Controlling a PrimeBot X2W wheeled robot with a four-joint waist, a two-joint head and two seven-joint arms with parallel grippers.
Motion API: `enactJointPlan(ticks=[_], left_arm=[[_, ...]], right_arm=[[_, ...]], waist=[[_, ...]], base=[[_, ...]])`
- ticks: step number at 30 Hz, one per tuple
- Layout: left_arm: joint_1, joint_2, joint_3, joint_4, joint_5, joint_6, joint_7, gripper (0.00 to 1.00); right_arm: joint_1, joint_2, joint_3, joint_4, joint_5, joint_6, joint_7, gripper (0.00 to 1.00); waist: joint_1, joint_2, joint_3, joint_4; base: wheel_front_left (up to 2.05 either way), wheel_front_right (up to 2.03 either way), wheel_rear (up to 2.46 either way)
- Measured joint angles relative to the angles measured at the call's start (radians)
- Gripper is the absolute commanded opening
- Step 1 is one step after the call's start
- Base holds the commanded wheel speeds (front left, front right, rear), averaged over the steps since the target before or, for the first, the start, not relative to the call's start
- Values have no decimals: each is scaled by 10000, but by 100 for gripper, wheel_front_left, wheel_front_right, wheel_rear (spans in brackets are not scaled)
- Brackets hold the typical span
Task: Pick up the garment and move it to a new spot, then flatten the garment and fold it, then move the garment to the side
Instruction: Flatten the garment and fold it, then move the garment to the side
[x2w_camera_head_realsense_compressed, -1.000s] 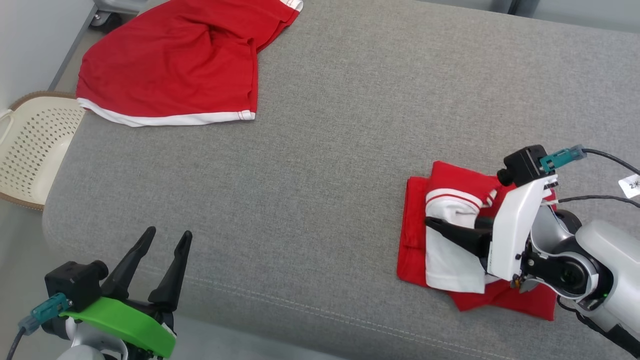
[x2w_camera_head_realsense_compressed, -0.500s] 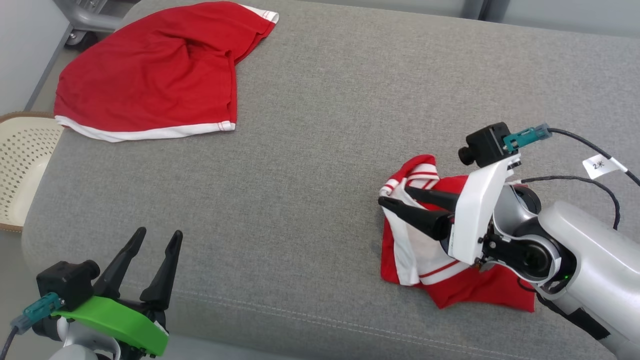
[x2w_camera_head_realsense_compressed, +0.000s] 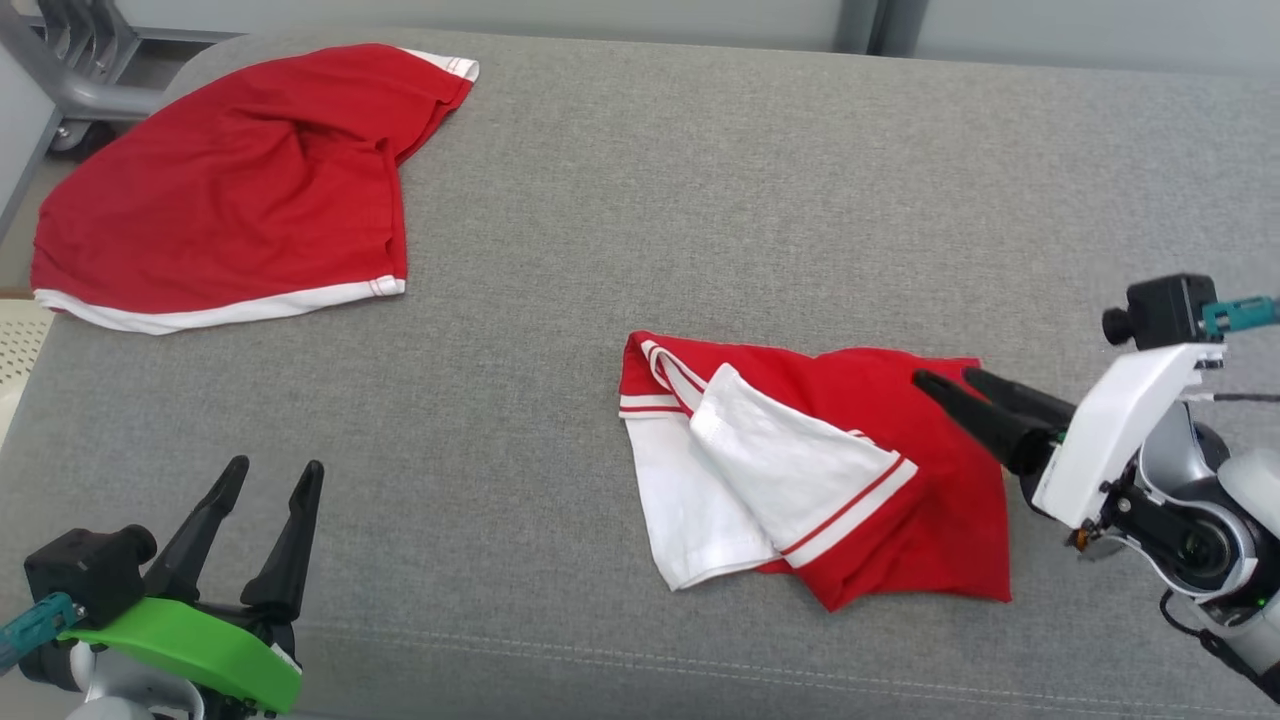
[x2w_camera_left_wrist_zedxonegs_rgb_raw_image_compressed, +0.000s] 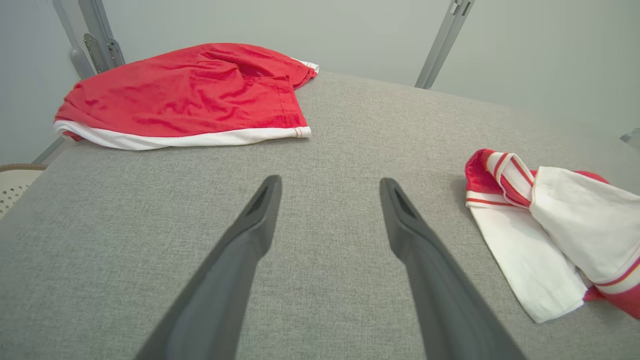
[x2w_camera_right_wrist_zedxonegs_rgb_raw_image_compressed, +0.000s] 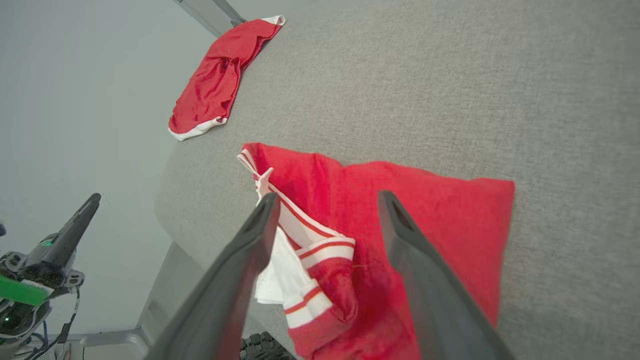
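Observation:
A red garment with white panels and striped trim (x2w_camera_head_realsense_compressed: 800, 470) lies loosely rumpled on the grey upholstered surface (x2w_camera_head_realsense_compressed: 700, 180), right of the middle. My right gripper (x2w_camera_head_realsense_compressed: 945, 377) is open, its fingers pointing left over the garment's right red edge and holding nothing. In the right wrist view, this gripper (x2w_camera_right_wrist_zedxonegs_rgb_raw_image_compressed: 328, 196) hovers above the red cloth (x2w_camera_right_wrist_zedxonegs_rgb_raw_image_compressed: 440, 215), which shows between the spread fingers. My left gripper (x2w_camera_head_realsense_compressed: 277, 465) stands open and empty at the lower left, well apart from the garment. In the left wrist view, it (x2w_camera_left_wrist_zedxonegs_rgb_raw_image_compressed: 330, 181) is over bare fabric, with the garment (x2w_camera_left_wrist_zedxonegs_rgb_raw_image_compressed: 540, 235) off to its right.
A second red garment with a white hem (x2w_camera_head_realsense_compressed: 220, 190) lies spread at the far left corner, also seen as the red garment (x2w_camera_left_wrist_zedxonegs_rgb_raw_image_compressed: 185, 95) in the left wrist view. A cream perforated basket (x2w_camera_head_realsense_compressed: 12, 345) sits beyond the left edge. A metal frame (x2w_camera_head_realsense_compressed: 60, 70) stands behind that corner.
My right gripper lifted the folded garment, opened and released it. The garment now lies looser and partly unfolded, with the gripper drawn back to its right edge. The head camera has shifted.

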Motion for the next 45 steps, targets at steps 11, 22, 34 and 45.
enactJointPlan(ticks=[11, 22, 34, 45], left_arm=[[-17, 23, -199, -401, 17, -17, 10, 100], [-221, 65, -291, -606, 63, -94, 190, 100], [-495, -142, -487, -514, 63, -182, 272, 100], [-520, -428, -408, -196, 61, -188, 253, 100]], right_arm=[[1339, -362, -715, 1407, 809, -75, -773, 100], [1353, -59, -825, 2155, 1392, 59, -717, 100], [669, 107, -209, 2656, 1129, 550, 31, 0], [-437, -230, 153, 2102, 579, 1225, 913, 0]], waist=[[0, 0, 235, -221], [0, 0, 629, 94], [0, 0, 797, 701], [0, 0, 473, 827]], base=[[0, 0, 0], [0, 0, 0], [0, 0, 0], [0, 0, 0]])
